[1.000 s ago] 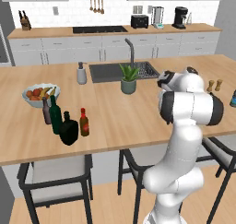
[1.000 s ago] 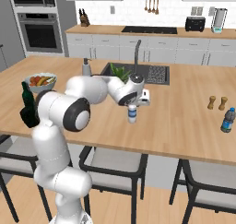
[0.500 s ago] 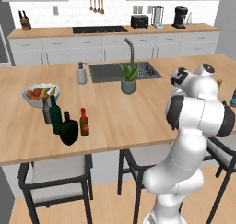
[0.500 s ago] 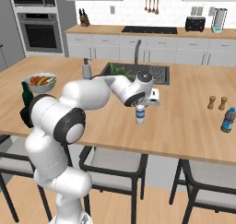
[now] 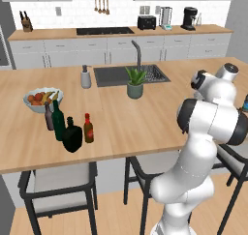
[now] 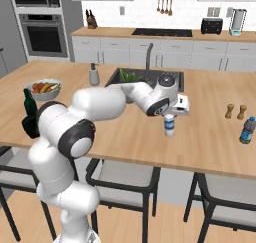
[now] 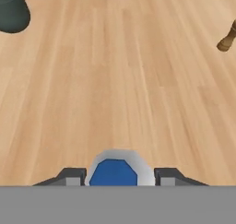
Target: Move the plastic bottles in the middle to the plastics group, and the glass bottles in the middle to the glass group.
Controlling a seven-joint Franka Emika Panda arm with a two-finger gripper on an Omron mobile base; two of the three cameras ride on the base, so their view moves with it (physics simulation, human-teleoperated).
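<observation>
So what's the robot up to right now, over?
Gripper shut on a small blue-capped plastic bottle, carried over the counter. Another blue-capped bottle stands far right. Two brown shakers near that route.

plastic bottle [image 6: 170, 125] over counter [image 6: 210, 137] — sink [image 6: 131, 78] behind

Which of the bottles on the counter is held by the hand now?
The small white bottle with a blue cap, between the hand's fingers; the other bottles stand apart from it on the counter.
</observation>
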